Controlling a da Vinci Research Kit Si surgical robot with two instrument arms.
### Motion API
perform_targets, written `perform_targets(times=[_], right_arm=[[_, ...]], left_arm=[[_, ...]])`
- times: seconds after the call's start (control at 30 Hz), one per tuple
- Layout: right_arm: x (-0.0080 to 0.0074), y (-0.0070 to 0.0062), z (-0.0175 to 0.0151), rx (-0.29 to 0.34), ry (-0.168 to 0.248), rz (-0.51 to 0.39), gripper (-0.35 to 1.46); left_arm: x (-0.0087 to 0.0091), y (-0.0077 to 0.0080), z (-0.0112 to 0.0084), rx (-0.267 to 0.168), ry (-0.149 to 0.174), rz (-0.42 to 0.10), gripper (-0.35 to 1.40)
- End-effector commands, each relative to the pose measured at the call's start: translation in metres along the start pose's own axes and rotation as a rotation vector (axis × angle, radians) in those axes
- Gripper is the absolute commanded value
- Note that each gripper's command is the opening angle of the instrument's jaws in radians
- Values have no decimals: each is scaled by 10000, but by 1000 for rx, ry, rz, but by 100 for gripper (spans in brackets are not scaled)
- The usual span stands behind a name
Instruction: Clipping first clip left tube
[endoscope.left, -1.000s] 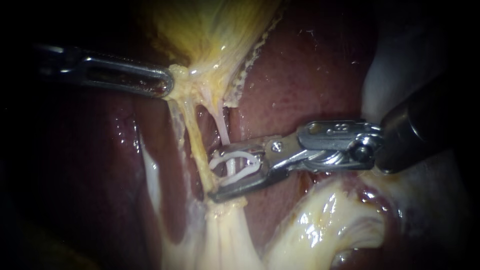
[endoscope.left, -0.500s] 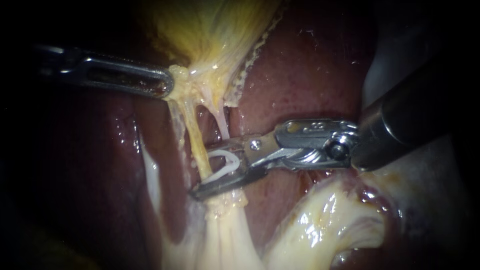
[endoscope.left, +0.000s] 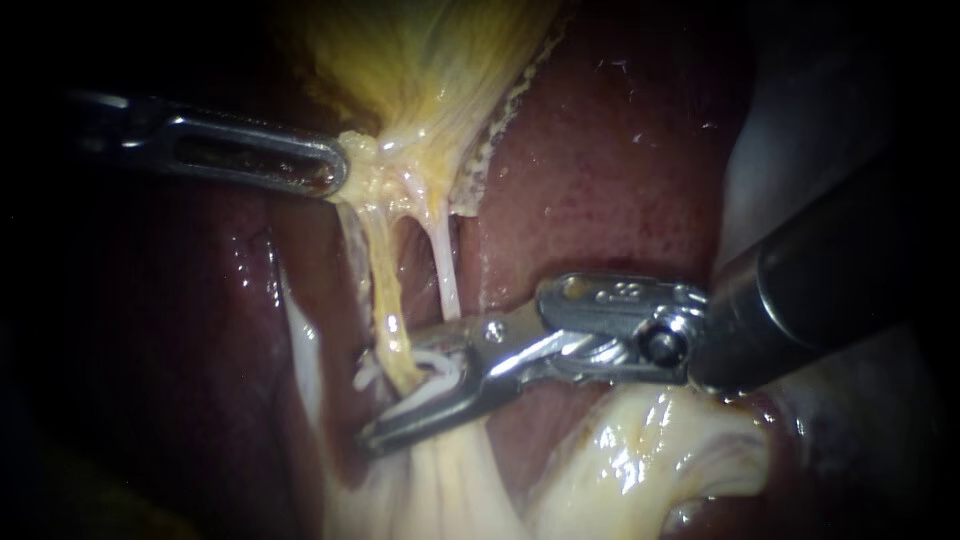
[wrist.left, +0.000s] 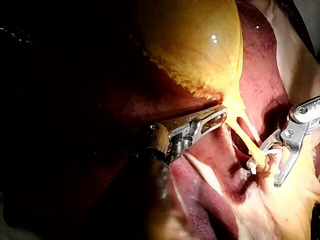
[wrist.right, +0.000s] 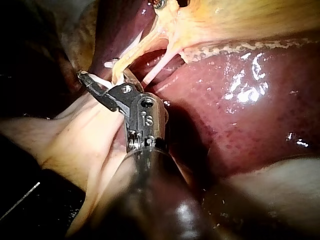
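My left instrument comes in from the left, its jaws shut on the neck of the yellow gallbladder, holding it taut. Two tubes run down from there: the yellowish left tube and the thin white right tube. My right instrument holds a white clip between its jaws, and the clip straddles the lower end of the left tube. The left wrist view shows the left instrument gripping the neck, and the clip around the tube. In the right wrist view the right instrument reaches past the tube.
Dark red liver lies behind and on both sides of the tubes. Glistening pale fatty tissue bulges under the right instrument's wrist. A pale strand runs down the liver beside the left tube.
My right instrument has slid left and lower, past the right tube, so the clip now straddles the left tube. Its jaws stand about as wide open as before. The left instrument has not moved.
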Motion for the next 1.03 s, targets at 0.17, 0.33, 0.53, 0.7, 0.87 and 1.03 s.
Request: perform_targets(times=[0.17,0.33,0.53,0.7,0.87,1.03], right_arm=[[0,5,4,10,-9,-6,37],[0,7,2,3,-5,12,19],[0,7,2,-14,5,36,-35],[-1,9,0,-17,7,42,-35],[-3,13,-3,-18,7,42,-35],[-4,15,-5,-19,8,42,-35]], left_arm=[[0,0,0,0,0,-6,-35],[1,0,1,0,0,-6,-35],[1,0,1,1,4,-5,-35],[1,0,1,1,4,-5,-35],[1,0,1,1,4,-5,-35],[1,0,1,1,4,-5,-35]])
